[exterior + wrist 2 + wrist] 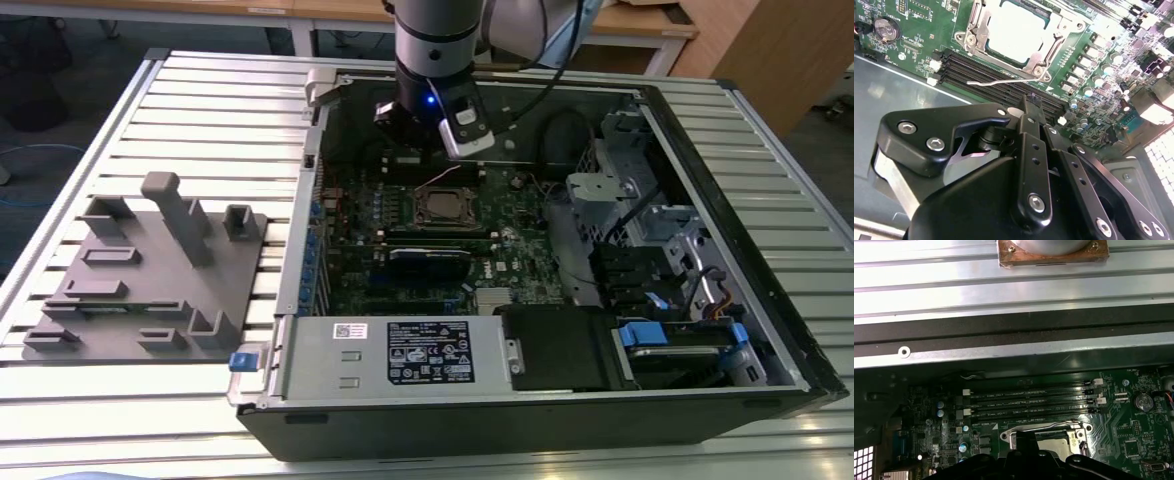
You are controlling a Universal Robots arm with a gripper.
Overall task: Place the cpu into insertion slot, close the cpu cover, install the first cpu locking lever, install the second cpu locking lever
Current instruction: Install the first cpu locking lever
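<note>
The fingertips (1030, 106) are pressed together with nothing between them, and the gripper (1031, 100) hangs over the rows of long black memory slots (984, 70), just beside the socket. A thin wire locking lever (1004, 81) lies loose across those slots, one end free and the other at the socket's corner. The cpu (1016, 32) sits in the insertion slot (1040, 71), its pale metal top showing through the window of the cpu cover (974, 30), which lies flat around it. The green motherboard (919, 35) surrounds the socket, with a coin cell battery (886, 29) near its edge. In the exterior view the arm (434, 40) reaches down into the open computer case (747, 130), which rests on a slatted metal table (200, 100); a grey moulded fixture (147, 270) lies toward the exterior view's left.
</note>
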